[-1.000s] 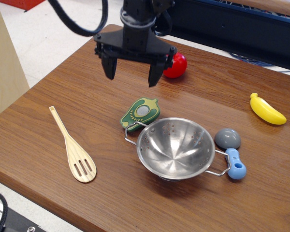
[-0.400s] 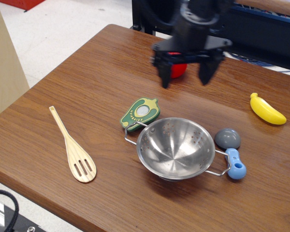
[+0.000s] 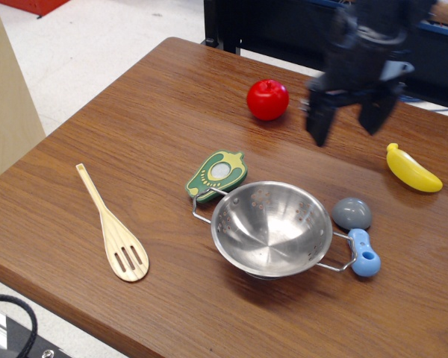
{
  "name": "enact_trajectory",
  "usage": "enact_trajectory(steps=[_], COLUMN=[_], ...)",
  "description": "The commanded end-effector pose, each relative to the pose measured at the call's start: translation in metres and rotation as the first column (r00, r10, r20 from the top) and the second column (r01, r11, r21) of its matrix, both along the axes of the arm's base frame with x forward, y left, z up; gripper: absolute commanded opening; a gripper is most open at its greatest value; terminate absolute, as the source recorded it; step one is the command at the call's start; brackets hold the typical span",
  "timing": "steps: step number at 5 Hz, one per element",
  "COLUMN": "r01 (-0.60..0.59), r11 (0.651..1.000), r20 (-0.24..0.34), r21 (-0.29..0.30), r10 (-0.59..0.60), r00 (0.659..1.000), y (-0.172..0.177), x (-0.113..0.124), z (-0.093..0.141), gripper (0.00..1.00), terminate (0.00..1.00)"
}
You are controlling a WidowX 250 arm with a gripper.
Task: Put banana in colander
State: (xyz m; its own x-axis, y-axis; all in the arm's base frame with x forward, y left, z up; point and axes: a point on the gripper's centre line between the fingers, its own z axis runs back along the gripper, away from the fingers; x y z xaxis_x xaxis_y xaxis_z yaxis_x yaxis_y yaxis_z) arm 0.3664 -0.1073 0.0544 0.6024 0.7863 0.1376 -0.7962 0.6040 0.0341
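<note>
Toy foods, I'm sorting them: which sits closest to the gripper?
The banana, yellow, just right of the open gripper; the tomato and avocado lie farther left.

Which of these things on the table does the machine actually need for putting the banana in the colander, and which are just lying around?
Needed:
banana
colander
gripper, open and empty

Just lying about:
red toy apple
toy avocado half
slotted wooden spoon
grey-and-blue scoop
</note>
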Motion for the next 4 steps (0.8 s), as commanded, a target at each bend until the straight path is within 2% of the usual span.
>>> enact_trajectory(steps=[1, 2, 3, 4], r01=[-0.037, -0.064, -0.091, -0.116], r11=[0.994, 0.991, 0.993, 0.992], r20=[0.173, 0.163, 0.122, 0.121], r21=[-0.098, -0.114, -0.07, -0.054], r10=[0.054, 0.083, 0.099, 0.122], r00=[0.983, 0.983, 0.988, 0.985], y=[-0.039, -0.055, -0.064, -0.065], x=[0.031, 0.04, 0.046, 0.047], z=[0.016, 0.016, 0.001, -0.002], gripper=[1.0, 1.0, 1.0, 1.0], terminate=[0.0, 0.0, 0.0, 0.0])
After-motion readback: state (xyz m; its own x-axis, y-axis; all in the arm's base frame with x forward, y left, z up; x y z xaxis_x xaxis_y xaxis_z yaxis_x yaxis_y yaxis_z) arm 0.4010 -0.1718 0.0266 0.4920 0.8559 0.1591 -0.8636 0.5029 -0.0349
